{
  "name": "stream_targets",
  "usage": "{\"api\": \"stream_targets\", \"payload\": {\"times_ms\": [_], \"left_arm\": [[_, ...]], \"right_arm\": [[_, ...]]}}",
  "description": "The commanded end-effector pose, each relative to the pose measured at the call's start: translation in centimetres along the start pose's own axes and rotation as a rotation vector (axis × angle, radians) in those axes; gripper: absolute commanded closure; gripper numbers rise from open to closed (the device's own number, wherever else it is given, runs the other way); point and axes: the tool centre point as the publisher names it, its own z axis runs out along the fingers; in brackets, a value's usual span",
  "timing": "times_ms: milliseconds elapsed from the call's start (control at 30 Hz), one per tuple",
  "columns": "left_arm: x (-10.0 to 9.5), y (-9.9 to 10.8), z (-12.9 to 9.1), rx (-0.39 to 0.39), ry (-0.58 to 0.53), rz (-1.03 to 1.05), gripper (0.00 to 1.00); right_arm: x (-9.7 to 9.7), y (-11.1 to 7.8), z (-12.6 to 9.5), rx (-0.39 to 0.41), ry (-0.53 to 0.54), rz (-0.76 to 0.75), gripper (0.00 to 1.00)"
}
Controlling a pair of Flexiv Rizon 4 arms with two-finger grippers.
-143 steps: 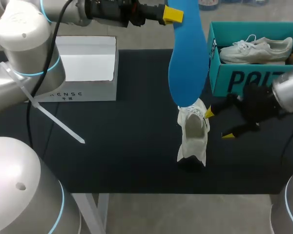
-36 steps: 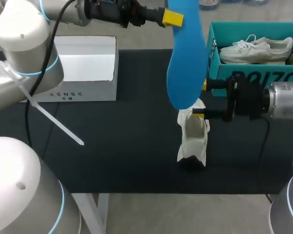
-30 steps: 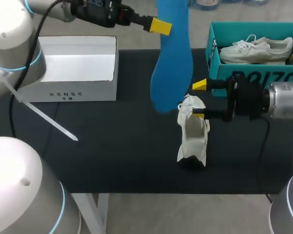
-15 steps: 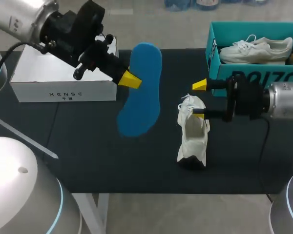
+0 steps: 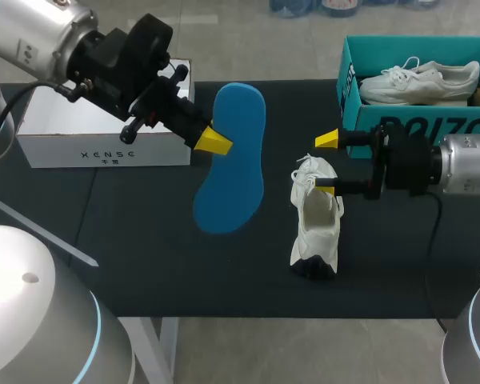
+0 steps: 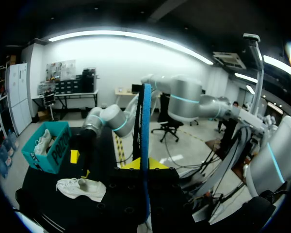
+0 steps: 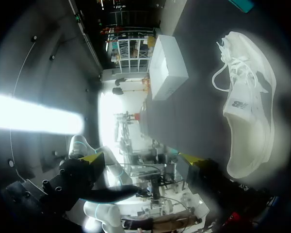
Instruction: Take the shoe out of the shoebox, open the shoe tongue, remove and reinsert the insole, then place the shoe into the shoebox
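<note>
Presently the white shoe (image 5: 316, 220) stands right of centre on the dark worktop (image 5: 144, 248), toe toward the upper edge, outside the teal shoebox (image 5: 368, 132) at upper right. The blue insole (image 5: 232, 160) is out of it, just left of the shoe, clenched along one edge by the left jaws, judged to be held clear for reinsertion. The right jaws are spread, grasping nothing, held well above the shoe. A second shoe (image 5: 420, 80) lies in the shoebox.
</note>
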Motion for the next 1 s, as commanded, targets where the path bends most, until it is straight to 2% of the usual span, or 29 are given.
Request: {"api": "stream_targets", "payload": {"times_ms": [33, 667, 733, 800, 833, 900, 933, 1000], "left_arm": [[-0.1, 0.0, 0.1, -0.002, 0.002, 0.0, 1.0], [-0.1, 0.0, 0.1, -0.002, 0.002, 0.0, 1.0], [1.3, -0.4, 0.6, -0.002, -0.037, 0.181, 1.0], [2.5, 0.0, 1.9, -0.057, -0.046, 0.314, 1.0], [3.1, 0.3, 2.4, -0.057, -0.035, 0.378, 1.0], [3.9, 0.8, 3.4, -0.08, -0.033, 0.444, 1.0], [4.4, 1.2, 3.9, -0.052, -0.024, 0.502, 1.0], [4.8, 1.7, 4.6, -0.074, -0.028, 0.565, 1.0]], "right_arm": [[0.0, 0.0, 0.1, -0.003, -0.001, 0.001, 0.0], [0.0, 0.0, 0.1, -0.003, -0.001, 0.001, 0.0], [0.0, 0.0, 0.1, -0.003, -0.001, 0.001, 0.0], [0.0, 0.0, 0.1, -0.003, -0.001, 0.001, 0.0], [0.0, 0.0, 0.1, -0.003, -0.001, 0.001, 0.0], [0.0, 0.0, 0.1, -0.003, -0.001, 0.001, 0.0], [0.0, 0.0, 0.1, -0.003, -0.001, 0.001, 0.0], [0.0, 0.0, 0.1, -0.003, -0.001, 0.001, 0.0]]}}
